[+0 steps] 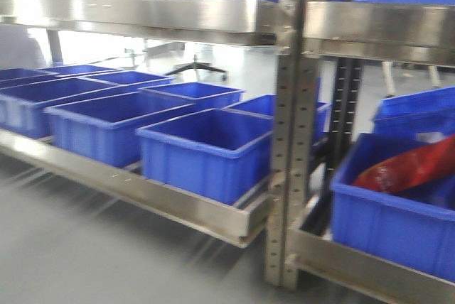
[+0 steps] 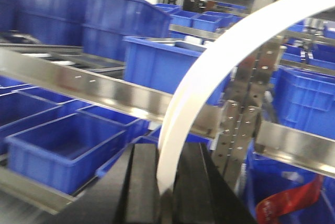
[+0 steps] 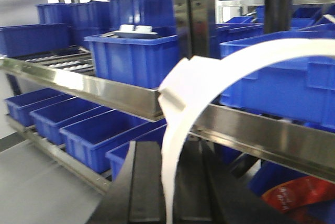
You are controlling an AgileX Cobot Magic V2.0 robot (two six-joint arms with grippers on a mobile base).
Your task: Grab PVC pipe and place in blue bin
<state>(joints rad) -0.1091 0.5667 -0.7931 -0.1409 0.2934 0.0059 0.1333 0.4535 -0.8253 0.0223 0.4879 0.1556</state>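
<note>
Left wrist-mounted: left pincer (image 2: 166, 150) pinching curved white strip (image 2: 209, 72) | right wrist-mounted: right pincer (image 3: 171, 148) pinching second white strip (image 3: 225, 69) | exterior front-facing: blue bins (image 1: 206, 156) lined up on lower steel shelf (image 1: 178, 203) | PVC pipe: cannot tell where

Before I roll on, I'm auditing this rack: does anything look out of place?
A red packet lies slanted in the lower right blue bin; neighbouring bins look empty. The left pincer and right pincer each clamp a white curved strip.

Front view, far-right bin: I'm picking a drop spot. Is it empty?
Not empty: a red bag lies inside the blue bin.
</note>
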